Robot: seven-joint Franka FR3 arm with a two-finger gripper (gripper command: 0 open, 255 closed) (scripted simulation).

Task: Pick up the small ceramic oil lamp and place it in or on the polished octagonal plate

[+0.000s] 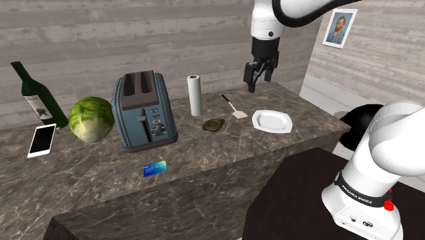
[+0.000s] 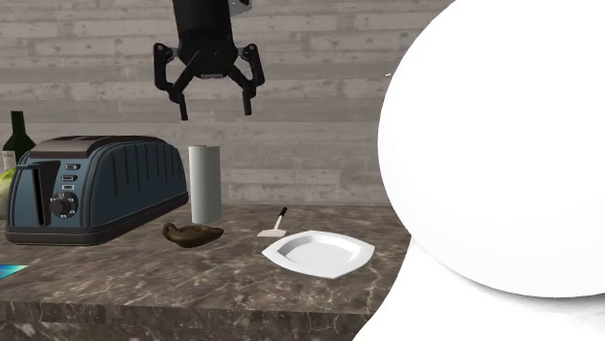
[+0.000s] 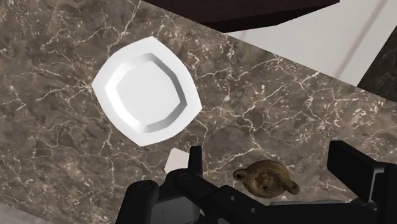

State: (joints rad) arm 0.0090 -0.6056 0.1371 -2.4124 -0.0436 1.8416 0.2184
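— What is the plate holding?
— Its white face is bare. The octagonal plate (image 1: 272, 121) (image 2: 318, 252) (image 3: 146, 91) sits flat on the bench (image 1: 204, 177), near the end at the shoulder view's right and close to the front edge.
— Any writing to read?
— My base (image 1: 361, 198) carries "FRANKA EMIKA". The bottle (image 1: 34, 95) at the bench's other end has a label, and the blue card (image 1: 154, 168) by the front edge has print. Both are too small for me to read.
— And the lamp?
— The brown oil lamp (image 1: 214, 125) (image 2: 192, 233) (image 3: 267, 180) lies on the bench just beside the plate, not touching it, on the side toward the toaster (image 1: 143, 110). The paper roll (image 1: 195, 95) stands behind it. My gripper (image 1: 260, 80) (image 2: 215, 111) (image 3: 267, 153) hangs well above the bench, fingers spread apart and clasping nothing. Looking along them, the lamp shows between the two fingers, below and untouched.
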